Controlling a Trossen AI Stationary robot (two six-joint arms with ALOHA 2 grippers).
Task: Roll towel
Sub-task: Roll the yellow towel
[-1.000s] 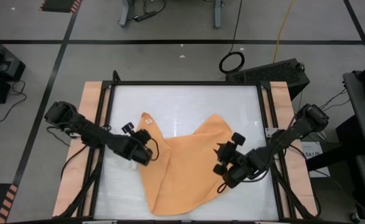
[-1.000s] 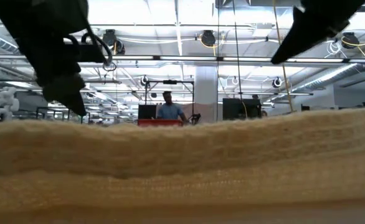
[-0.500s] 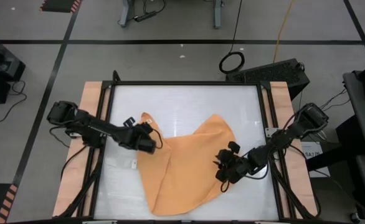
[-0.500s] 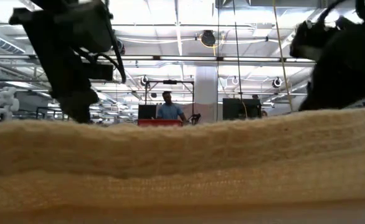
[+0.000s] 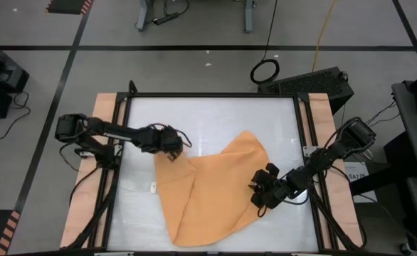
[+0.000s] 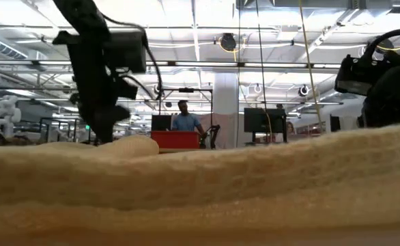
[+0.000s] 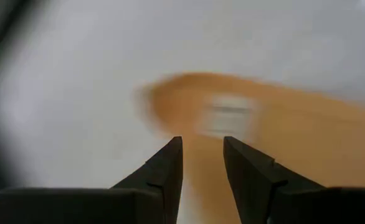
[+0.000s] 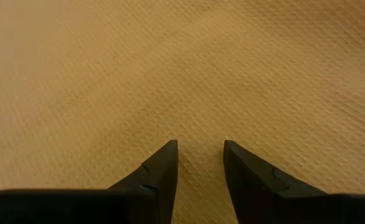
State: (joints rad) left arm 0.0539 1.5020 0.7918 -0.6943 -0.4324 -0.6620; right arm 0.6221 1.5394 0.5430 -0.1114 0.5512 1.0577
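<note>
White worktop point(image 5: 208, 114) carries the towel point(image 5: 208, 192), spread mostly flat across its middle. Right gripper point(image 8: 200, 152), fingers parted, hovers over the towel's right edge. Left gripper point(image 7: 202, 149), also parted, sits by its far-left corner. Small white tag point(image 7: 227, 117), blurred, nothing readable.

Two matte black jointed arms with looping dark cables; each gripper point(image 7: 202, 155) point(image 8: 201, 158) carries two tapered, wedge-shaped black fingers.

The white table point(image 5: 208, 114) has wooden side strips point(image 5: 103, 128) and a black frame. On the grey floor behind it lie a coiled cable point(image 5: 265, 70) and a black case point(image 5: 308, 80). Far back — a person point(image 6: 183, 117) behind a red box point(image 6: 175, 140).
</note>
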